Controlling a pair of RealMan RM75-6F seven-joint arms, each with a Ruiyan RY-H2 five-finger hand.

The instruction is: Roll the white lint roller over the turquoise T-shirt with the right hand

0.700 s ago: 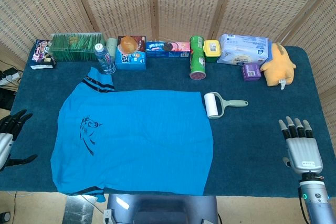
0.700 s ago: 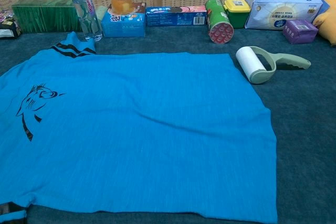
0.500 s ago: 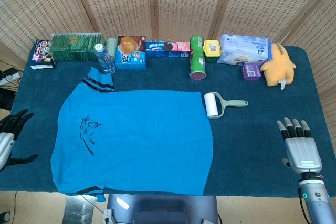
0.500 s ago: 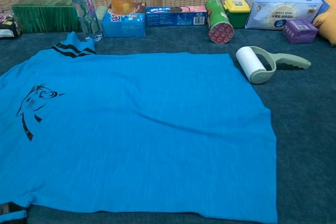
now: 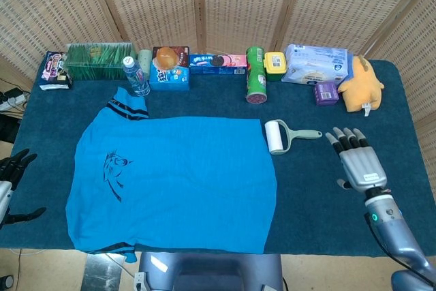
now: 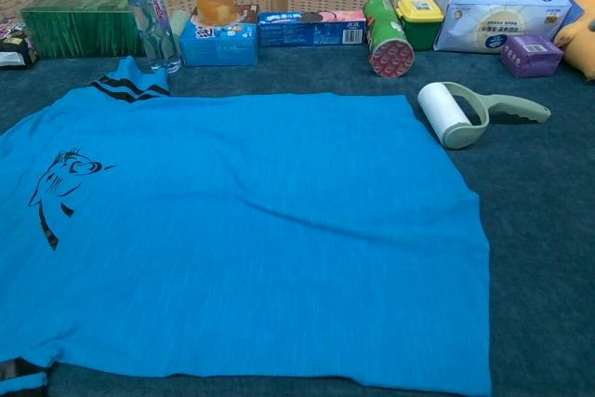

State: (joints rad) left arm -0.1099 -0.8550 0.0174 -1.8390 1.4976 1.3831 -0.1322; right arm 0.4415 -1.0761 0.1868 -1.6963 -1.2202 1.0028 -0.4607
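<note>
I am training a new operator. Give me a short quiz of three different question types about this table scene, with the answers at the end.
1. True or false: the right hand already holds the lint roller.
2. Multiple choice: the roller's white drum lies (A) on the middle of the turquoise T-shirt, (B) at the shirt's right edge, (C) beside the water bottle.
3. Short answer: toward which hand does the roller's handle point?

Key
1. False: the hand is empty, its fingers apart, clear of the roller.
2. B.
3. The right hand.
</note>
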